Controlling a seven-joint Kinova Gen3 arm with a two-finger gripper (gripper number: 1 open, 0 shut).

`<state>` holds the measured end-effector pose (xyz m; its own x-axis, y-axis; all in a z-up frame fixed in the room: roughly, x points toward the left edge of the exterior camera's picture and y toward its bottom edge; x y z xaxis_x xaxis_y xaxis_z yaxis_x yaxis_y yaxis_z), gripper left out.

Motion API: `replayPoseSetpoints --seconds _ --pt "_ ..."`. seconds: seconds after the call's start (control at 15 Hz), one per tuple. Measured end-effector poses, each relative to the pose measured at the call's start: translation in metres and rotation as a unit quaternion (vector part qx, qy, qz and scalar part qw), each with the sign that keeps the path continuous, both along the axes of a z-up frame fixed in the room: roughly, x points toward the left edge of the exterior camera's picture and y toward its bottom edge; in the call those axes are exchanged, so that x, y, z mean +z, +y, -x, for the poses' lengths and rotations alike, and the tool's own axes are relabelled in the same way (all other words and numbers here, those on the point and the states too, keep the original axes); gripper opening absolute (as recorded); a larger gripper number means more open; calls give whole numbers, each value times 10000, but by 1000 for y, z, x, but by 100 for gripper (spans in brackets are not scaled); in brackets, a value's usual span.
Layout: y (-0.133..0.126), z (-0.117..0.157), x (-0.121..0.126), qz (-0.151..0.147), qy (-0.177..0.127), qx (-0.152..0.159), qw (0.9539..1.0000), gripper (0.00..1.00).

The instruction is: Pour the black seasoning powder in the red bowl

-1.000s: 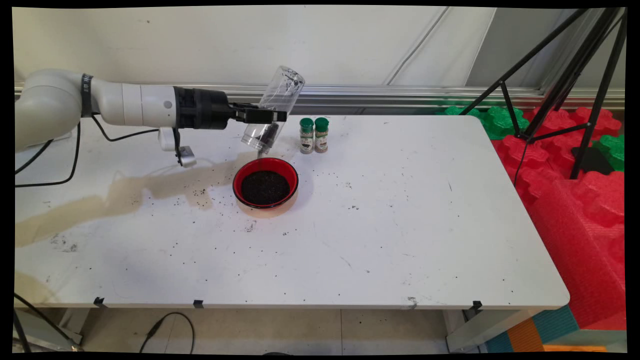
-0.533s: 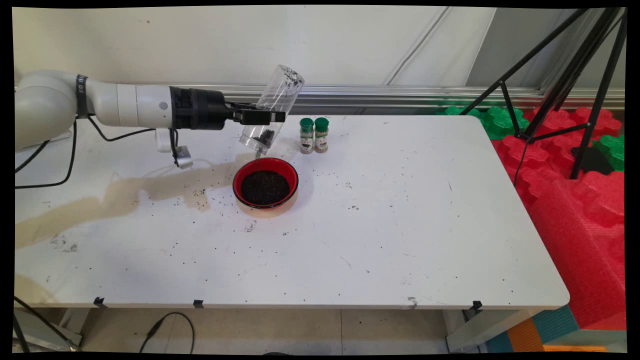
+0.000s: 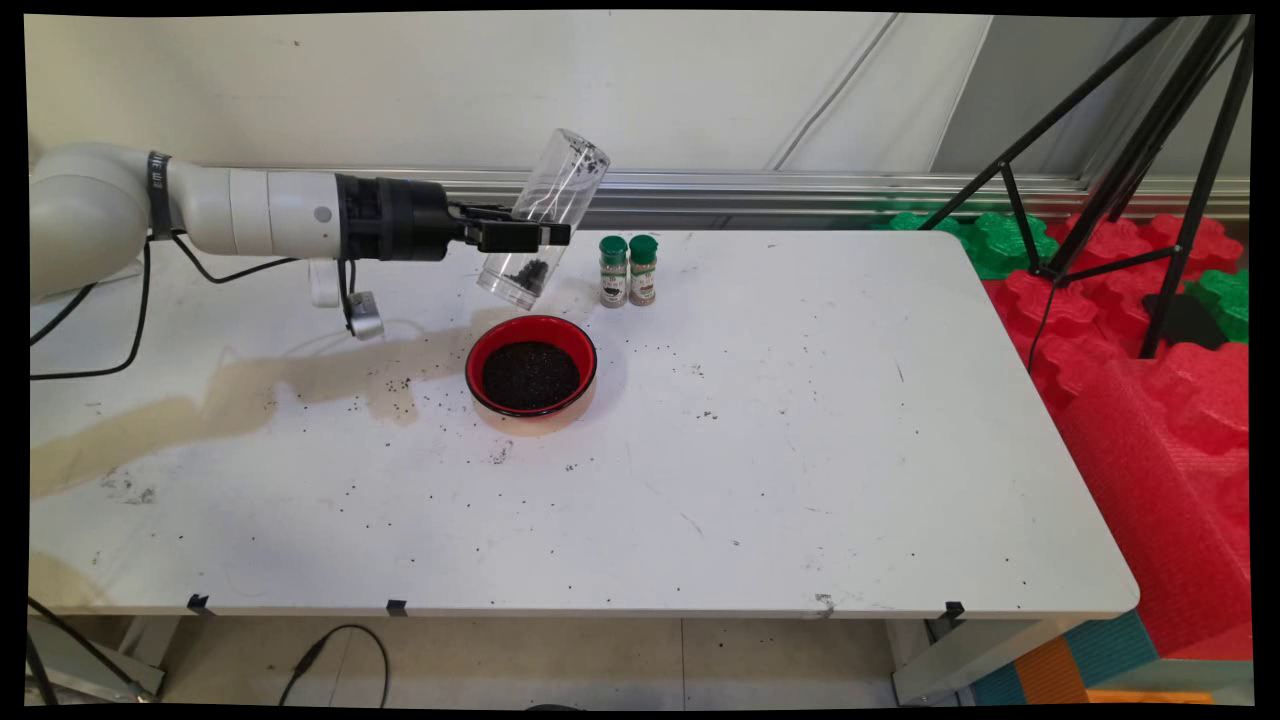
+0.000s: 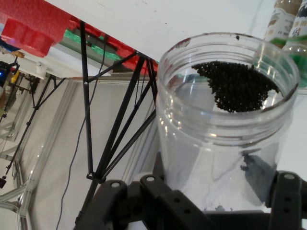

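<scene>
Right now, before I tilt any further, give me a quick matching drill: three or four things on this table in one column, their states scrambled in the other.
Things:
1. clear jar
2. red bowl
3. spice bottles
4. hand

States:
A. upright, green-capped, side by side
B. on the table, filled with dark grains
C. tilted mouth-down above the bowl, a few grains near its mouth
D. clamped around the jar's middle

Pairs: 1-C, 2-B, 3-A, 4-D

White arm [image 3: 250, 212], black wrist, black fingers [image 3: 520, 235], hanging cables.
</scene>
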<state>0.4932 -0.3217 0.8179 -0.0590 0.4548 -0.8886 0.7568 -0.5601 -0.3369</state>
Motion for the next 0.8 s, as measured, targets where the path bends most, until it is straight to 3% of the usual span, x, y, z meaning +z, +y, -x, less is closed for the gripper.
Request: replayPoseSetpoints --seconds 0.8 --pt "4 2 -1 67 -12 -44 10000 0"
